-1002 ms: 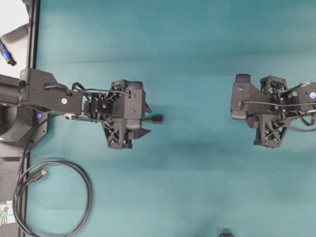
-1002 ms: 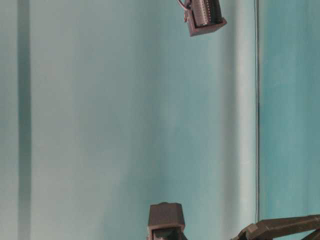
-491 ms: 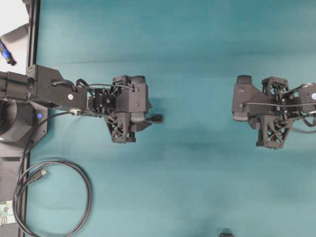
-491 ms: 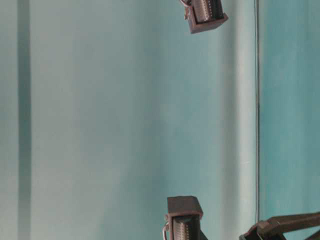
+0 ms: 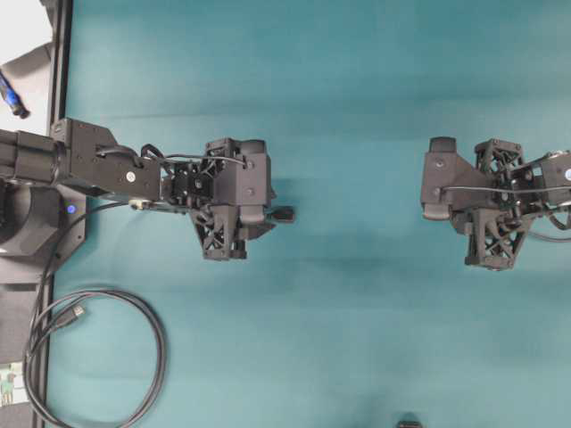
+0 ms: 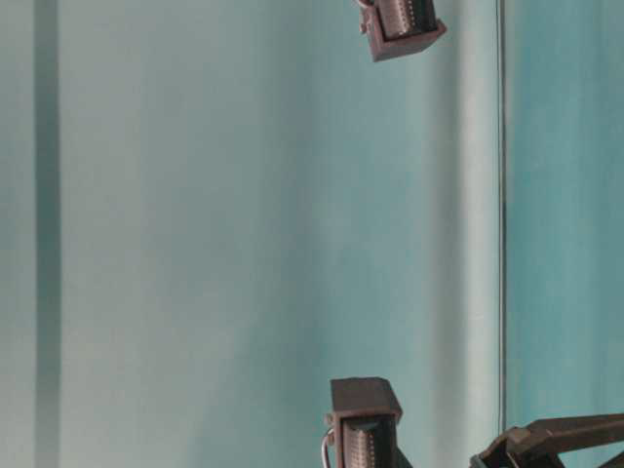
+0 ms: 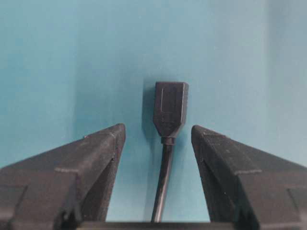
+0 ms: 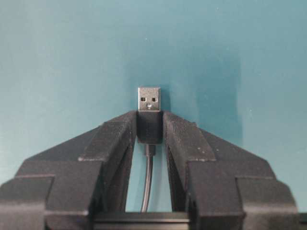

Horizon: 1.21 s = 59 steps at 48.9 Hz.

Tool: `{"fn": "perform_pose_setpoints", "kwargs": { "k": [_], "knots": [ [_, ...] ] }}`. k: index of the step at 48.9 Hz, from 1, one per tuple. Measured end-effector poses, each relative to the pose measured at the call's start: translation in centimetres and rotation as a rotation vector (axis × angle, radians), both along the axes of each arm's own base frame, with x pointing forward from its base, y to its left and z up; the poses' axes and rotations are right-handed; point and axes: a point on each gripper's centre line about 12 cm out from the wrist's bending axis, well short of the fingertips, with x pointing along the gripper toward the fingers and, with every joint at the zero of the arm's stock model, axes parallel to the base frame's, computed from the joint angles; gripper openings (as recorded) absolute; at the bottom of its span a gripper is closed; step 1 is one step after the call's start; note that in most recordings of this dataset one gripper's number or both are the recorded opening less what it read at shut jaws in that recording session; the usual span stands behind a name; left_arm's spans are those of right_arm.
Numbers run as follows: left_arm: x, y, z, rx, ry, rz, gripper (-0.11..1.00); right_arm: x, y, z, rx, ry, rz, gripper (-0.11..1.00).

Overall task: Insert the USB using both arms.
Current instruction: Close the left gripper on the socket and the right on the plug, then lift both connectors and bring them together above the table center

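In the right wrist view the right hand is clamped on the USB — both fingers press the short black body from either side, and the silver metal tip sticks out past the fingertips toward 12 o'clock. Its thin black cable runs back between the fingers toward 6 o'clock.

In the left wrist view the left hand stands wide, its two fingers well apart and touching nothing. Between them, nearer 12 o'clock, lies the all-black socket end on the teal counter, with its own thin cable trailing to 6 o'clock.

From overhead the two arms face each other across the counter, well apart — the left arm at 9 o'clock, the right arm at 3 o'clock. The socket end pokes out past the left hand. A thicker black cable is coiled in a loop at 7 o'clock.
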Motion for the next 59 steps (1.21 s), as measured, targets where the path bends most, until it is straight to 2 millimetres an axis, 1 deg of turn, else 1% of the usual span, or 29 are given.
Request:
{"fn": "perform_pose_setpoints", "kwargs": {
  "k": [8, 14, 17, 25, 28, 36, 43, 49, 53, 59],
  "knots": [
    [0.1, -0.1, -0.4, 0.0, 0.012, -0.002, 0.66, 0.0, 0.0, 0.0, 0.0, 0.003, 0.001, 0.25],
    [0.4, -0.1, -0.6, 0.001, 0.015, -0.003, 0.63, 0.0, 0.0, 0.0, 0.0, 0.003, 0.001, 0.25],
    [0.5, -0.1, -0.7, 0.001, 0.017, -0.004, 0.58, 0.0, 0.0, 0.1, 0.0, 0.003, 0.001, 0.25],
    [0.7, -0.4, -0.7, 0.0, 0.015, -0.011, 0.38, 0.0, 0.0, 0.0, -0.001, 0.006, 0.001, 0.25],
    [0.7, -0.4, -0.7, 0.001, 0.017, -0.012, 0.32, 0.0, 0.0, 0.0, -0.002, 0.006, 0.002, 0.25],
    [0.7, -0.4, -0.7, 0.001, 0.018, -0.012, 0.25, -0.1, 0.0, 0.0, -0.014, 0.006, 0.018, 0.25],
    [0.7, -0.6, -0.7, 0.001, 0.026, -0.017, 0.25, -0.1, 0.0, 0.1, -0.023, 0.005, 0.03, 0.25],
    [0.9, -0.7, -0.4, -0.003, 0.068, -0.013, 0.25, -0.2, -0.2, 0.3, -0.038, 0.004, 0.044, 0.23],
    [0.9, -0.8, -0.2, -0.011, 0.123, -0.001, 0.25, -0.2, -0.2, 1.2, -0.048, -0.02, 0.058, 0.22],
    [1.0, -1.0, 1.1, -0.031, 0.195, 0.032, 0.25, -0.4, -0.4, 3.3, -0.064, -0.045, 0.064, 0.22]
  ]
}}
